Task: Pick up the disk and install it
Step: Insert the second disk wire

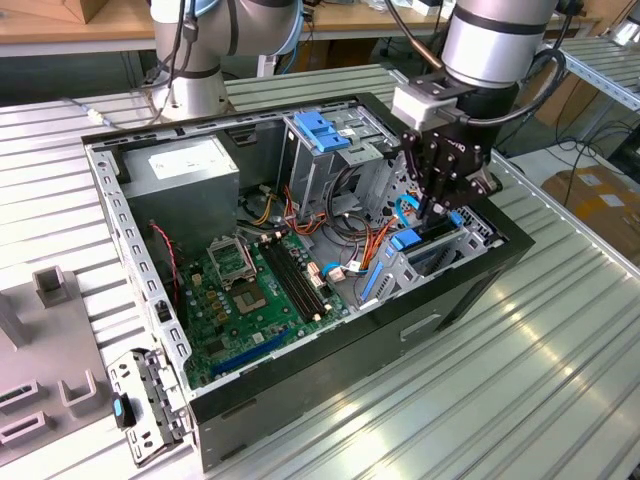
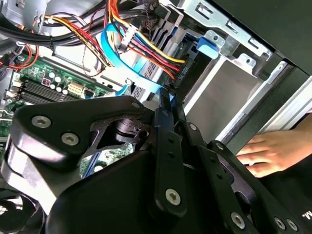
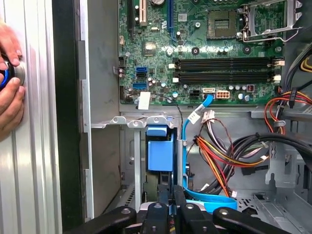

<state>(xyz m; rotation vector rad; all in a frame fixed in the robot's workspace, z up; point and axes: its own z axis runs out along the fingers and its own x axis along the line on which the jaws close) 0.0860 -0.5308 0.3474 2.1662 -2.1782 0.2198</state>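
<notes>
Gripper (image 1: 437,205) hangs low inside the open computer case (image 1: 330,385), at the corner bay nearest the exterior view's right, with its fingers (image 3: 165,207) drawn close together on what looks like the upper edge of the disk (image 3: 160,153); I judge it clamped there, though the contact itself is half hidden by the finger links. The disk stands on edge in that bay, straight below the gripper, its blue carrier rail facing up and its long axis running along the bay's slot toward the motherboard (image 3: 195,48). So the relation that counts is vertical: the disk lies directly under the fingers and in line with the bay guides, apparently already partway seated.

Just beside the disk, a light blue data cable (image 3: 192,117) and a bundle of coloured power wires (image 3: 219,156) cross the bay's inner side.

In the first wrist view the blue rail and slot are seen from above, and a person's hand (image 3: 9,92) rests on the ribbed worktop (image 3: 34,170) outside the case wall. The second wrist view shows the bay's metal side plate (image 2: 219,92) and the hand again. The exterior view gives the gripper's place against the case corner.
</notes>
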